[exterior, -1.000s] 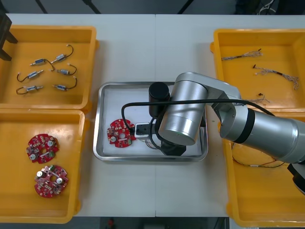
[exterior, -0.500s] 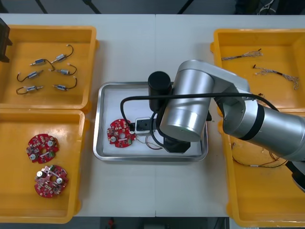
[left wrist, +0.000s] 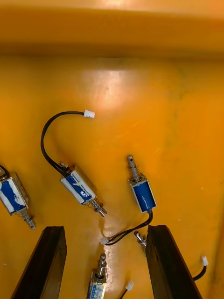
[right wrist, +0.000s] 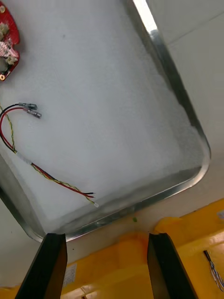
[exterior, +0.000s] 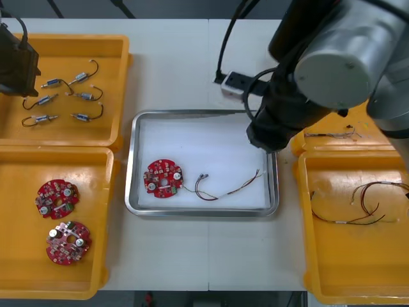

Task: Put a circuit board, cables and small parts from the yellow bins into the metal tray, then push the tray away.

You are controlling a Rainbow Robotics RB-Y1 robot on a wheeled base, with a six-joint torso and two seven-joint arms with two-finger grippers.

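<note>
Right gripper point(right wrist: 107, 238) has risen clear, spread and empty, cable point(exterior: 227, 190) left in metal tray point(exterior: 131, 160); left gripper point(left wrist: 105, 231), also spread, above small metal parts point(left wrist: 142, 194) at 10 o'clock

Overhead front view, right wrist near tray point(right wrist: 171, 74), left wrist near bin point(left wrist: 140, 93)

Your table point(exterior: 172, 70) carries a far left bin point(exterior: 64, 134) and a near left bin point(exterior: 25, 256) edge to edge, a far right bin point(exterior: 319, 146) and a near right bin point(exterior: 339, 262) likewise, and the tray point(exterior: 204, 137) between the pairs, near its middle.
</note>
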